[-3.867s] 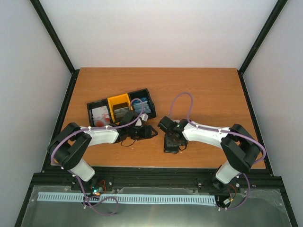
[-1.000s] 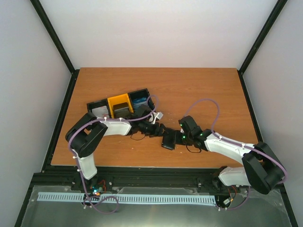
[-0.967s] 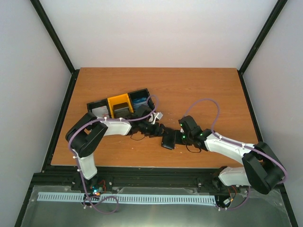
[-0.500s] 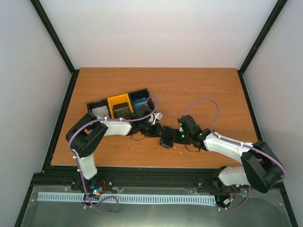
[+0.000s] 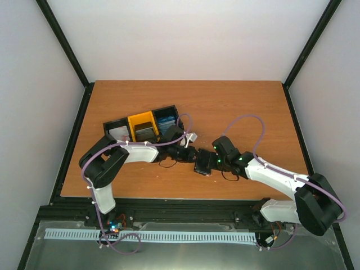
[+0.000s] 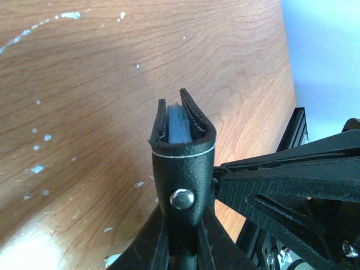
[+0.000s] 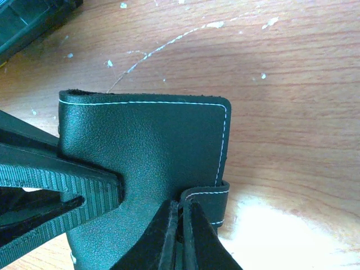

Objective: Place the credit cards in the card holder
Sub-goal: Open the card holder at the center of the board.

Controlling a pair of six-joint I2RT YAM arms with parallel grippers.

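Where the two arms meet over the counter [image 5: 242, 107], the card holder [image 5: 203, 163] is gripped from both sides. Left jaws are clamped on the end nearest them. Its long axis runs straight out from them, with the open mouth pointing away and the bluish plastic sleeves [image 6: 179, 125] showing between the leaves. Right jaws are pinched together on the stitched snap tab [image 7: 206, 198] at the holder's near edge, its broad face turned toward them.
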